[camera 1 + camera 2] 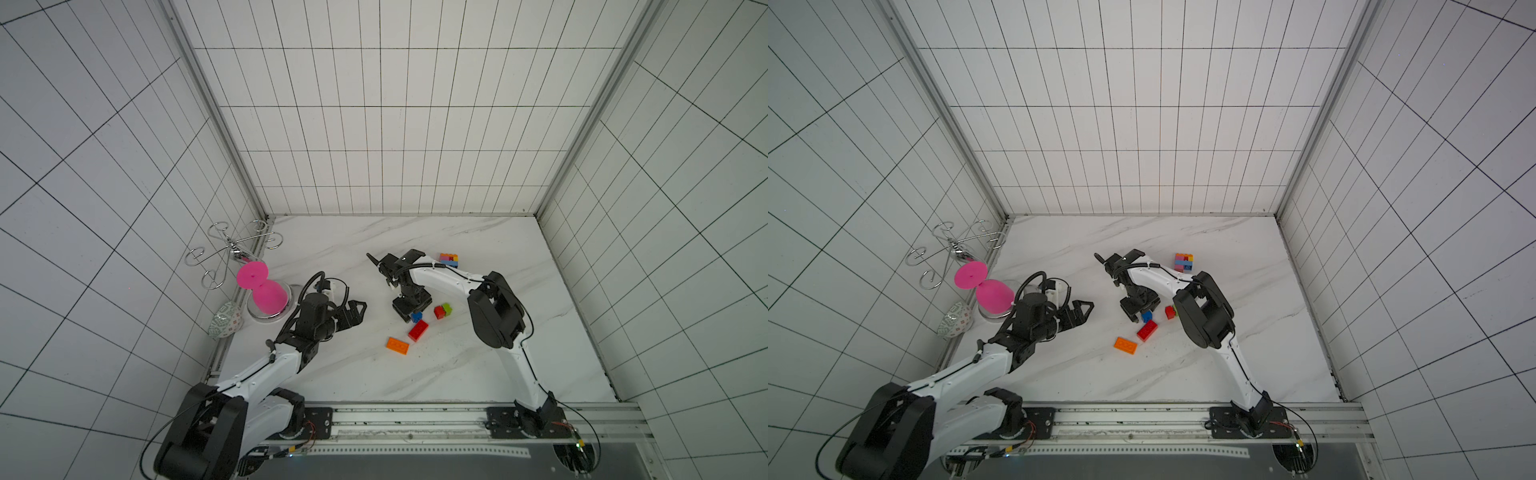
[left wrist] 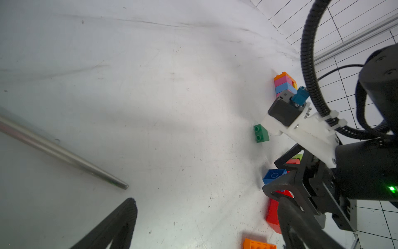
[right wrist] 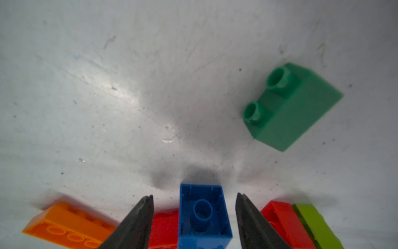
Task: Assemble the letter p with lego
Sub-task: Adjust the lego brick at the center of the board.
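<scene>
Right jaws, parted, flank the blue brick without touching; left jaws wide, empty.

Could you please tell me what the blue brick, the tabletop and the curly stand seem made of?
Blue brick: smooth moulded plastic, shown by its hollow underside with a tube.
Tabletop: marble-look, grey-veined, scuffed; stone or laminate, unclear.
Curly stand: shiny bent metal wire, probably chromed.

Wide bare table at rear, blue brick crowded by red brick, orange brick near, green brick apart.
</scene>
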Robot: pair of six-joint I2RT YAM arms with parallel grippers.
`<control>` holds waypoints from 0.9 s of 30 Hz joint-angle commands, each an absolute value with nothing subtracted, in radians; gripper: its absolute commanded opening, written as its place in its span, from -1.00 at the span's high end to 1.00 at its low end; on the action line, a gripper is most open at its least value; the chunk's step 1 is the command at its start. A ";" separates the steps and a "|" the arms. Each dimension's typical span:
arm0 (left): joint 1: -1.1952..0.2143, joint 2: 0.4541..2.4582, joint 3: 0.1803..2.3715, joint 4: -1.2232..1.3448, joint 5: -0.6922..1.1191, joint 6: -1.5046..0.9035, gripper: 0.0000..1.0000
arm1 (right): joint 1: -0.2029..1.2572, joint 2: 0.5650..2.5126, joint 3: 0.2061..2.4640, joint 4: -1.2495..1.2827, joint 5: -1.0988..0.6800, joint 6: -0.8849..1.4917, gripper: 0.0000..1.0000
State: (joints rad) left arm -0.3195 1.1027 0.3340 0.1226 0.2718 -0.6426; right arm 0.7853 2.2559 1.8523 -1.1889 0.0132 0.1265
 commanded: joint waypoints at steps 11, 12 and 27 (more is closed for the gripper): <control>-0.316 1.098 0.324 0.201 0.308 -0.629 -0.94 | 0.773 2.294 1.924 -1.335 0.038 0.124 -0.01; -0.317 1.097 0.324 0.201 0.307 -0.629 -0.94 | 0.774 2.295 1.924 -1.336 0.034 0.124 0.01; -0.316 1.022 0.302 0.203 0.284 -0.626 -0.94 | 0.802 2.021 1.630 -0.857 -0.031 0.095 0.80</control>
